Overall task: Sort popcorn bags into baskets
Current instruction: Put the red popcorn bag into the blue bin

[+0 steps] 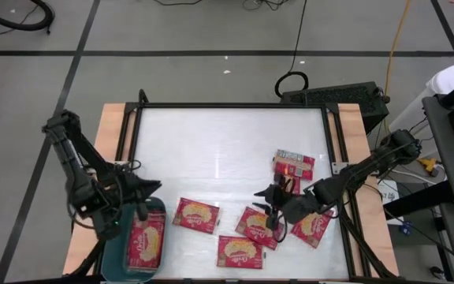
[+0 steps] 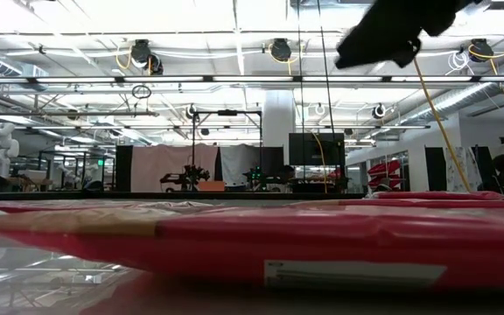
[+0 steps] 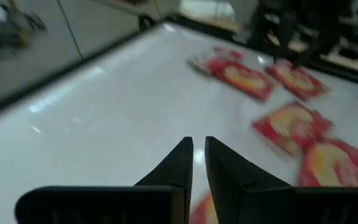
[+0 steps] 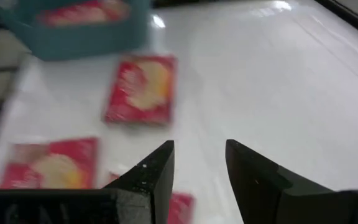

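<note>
The teal basket [image 1: 115,246] stands at the table's near left corner with a red popcorn bag [image 1: 146,241] lying flat in it. Several more red popcorn bags lie flat on the white surface: one [image 1: 197,214] near the basket, one [image 1: 240,251] at the near edge, and others [image 1: 314,227] to the right. A small pile [image 1: 294,164] farther back shows a grey-white printed side. My left gripper [image 1: 154,188] hovers over the basket's far end, fingers almost together and empty [image 3: 197,155]. My right gripper [image 1: 265,199] hangs open above a bag [image 1: 257,226], holding nothing [image 4: 199,162].
A black frame [image 1: 132,150] borders the white surface, with wooden strips [image 1: 109,134] outside it. The far half of the surface [image 1: 227,134] is free room except for the bags at its right. In the low view a red bag [image 2: 322,241] lies right in front of the camera and fills the lower half of the view.
</note>
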`<action>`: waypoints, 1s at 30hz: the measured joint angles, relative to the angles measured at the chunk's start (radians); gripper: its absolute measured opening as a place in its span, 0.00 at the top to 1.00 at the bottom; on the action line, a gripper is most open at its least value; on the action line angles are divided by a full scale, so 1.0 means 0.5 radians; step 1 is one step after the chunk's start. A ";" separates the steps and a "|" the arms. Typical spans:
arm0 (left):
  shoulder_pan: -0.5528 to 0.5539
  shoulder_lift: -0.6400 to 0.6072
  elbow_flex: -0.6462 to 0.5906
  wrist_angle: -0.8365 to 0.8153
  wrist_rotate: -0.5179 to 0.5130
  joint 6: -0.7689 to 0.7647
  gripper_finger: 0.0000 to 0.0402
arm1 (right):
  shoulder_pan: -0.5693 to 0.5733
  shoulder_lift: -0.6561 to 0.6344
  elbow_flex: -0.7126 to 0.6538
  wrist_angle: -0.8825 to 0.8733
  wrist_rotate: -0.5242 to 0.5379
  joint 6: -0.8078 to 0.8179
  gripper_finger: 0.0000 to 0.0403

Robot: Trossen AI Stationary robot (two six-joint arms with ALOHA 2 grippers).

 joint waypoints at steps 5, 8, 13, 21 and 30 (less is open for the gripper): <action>0.177 0.115 0.000 0.196 -0.109 0.177 0.89 | -0.003 0.001 0.160 -0.759 0.039 0.317 0.65; 0.274 0.196 0.000 0.344 -0.100 0.337 0.89 | -0.004 0.001 0.169 -1.114 0.037 0.353 0.65; 0.407 0.303 0.000 0.561 -0.070 0.606 0.89 | -0.013 0.001 0.128 -1.649 0.040 0.383 0.58; 0.624 0.397 0.000 0.831 -0.050 0.915 0.89 | -0.045 0.002 -0.143 -1.812 0.039 0.516 0.38; 0.806 0.478 -0.001 1.010 0.103 1.219 0.89 | -0.046 0.002 -0.414 -1.742 0.016 0.447 0.27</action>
